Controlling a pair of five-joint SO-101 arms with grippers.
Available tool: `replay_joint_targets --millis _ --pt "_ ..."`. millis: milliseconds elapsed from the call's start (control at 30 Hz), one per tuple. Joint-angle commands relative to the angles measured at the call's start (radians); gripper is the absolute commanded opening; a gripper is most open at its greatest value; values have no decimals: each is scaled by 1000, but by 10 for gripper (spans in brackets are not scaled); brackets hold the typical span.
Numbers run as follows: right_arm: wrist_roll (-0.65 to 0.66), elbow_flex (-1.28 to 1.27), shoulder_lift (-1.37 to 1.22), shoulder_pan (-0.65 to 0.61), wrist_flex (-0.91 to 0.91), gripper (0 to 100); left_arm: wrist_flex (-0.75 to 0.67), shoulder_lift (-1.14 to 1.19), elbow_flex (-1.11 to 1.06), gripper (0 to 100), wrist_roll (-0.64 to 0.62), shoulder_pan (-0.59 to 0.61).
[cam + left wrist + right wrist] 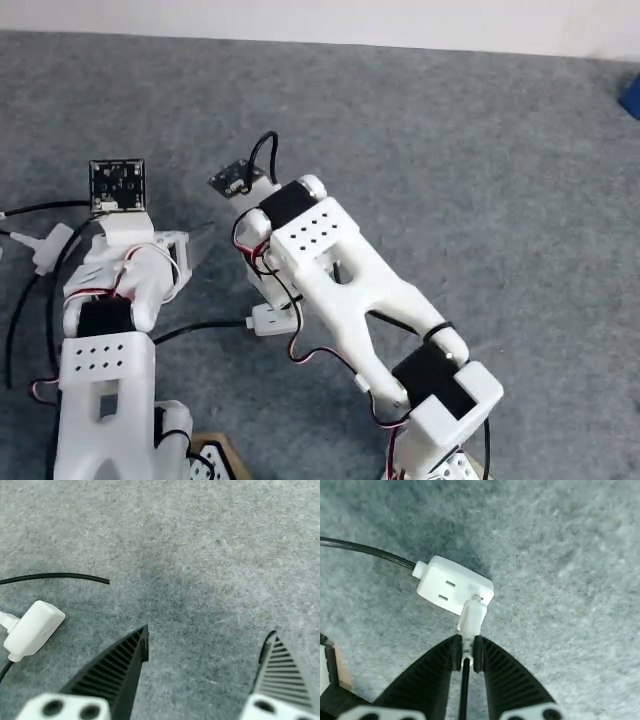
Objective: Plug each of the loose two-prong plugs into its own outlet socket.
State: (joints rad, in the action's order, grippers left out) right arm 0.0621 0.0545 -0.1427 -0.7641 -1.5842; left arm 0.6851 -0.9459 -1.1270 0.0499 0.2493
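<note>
The right arm's jaws, black and ribbed, are pinched together on the tail of a small white two-prong plug (471, 619), right where its thin black cord (465, 680) leaves it; the cord runs back between the jaws. The plug points away from them, and its front end is at the upper face of a white rectangular outlet block (454, 586) that lies flat on the grey felt-like worktop (570, 555). One pair of slots shows on the block's upper face, beside the spot where the plug meets it. A black cable (365, 550) leaves the block's far end.

In the high view the outlet block (272, 320) lies under the white right arm (350, 290), between the two arms, and its cable (195, 328) leads off toward the white left arm (105, 330).

The left arm's jaws are spread wide apart over bare worktop (210, 555) and hold nothing. Just beside one of them, not touching it, lies a second white plastic connector (34, 629) on its own cord; the angle is too poor to tell whether it is a plug or a socket. A loose black wire (60, 576) ends a little beyond it. From above, this connector (50, 246) sits at the outer side of the left arm, well apart from the outlet block.
</note>
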Motion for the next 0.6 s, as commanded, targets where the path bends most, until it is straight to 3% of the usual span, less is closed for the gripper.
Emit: replay_joint_targets --millis 0,233,567 --pt "-17 36 8 -1 1 6 -28 -2 5 348 -8 12" --pt "-18 30 5 -1 25 6 -28 -4 5 348 -8 12" --pt "-18 -168 5 -1 174 6 -28 -4 5 348 -8 12"
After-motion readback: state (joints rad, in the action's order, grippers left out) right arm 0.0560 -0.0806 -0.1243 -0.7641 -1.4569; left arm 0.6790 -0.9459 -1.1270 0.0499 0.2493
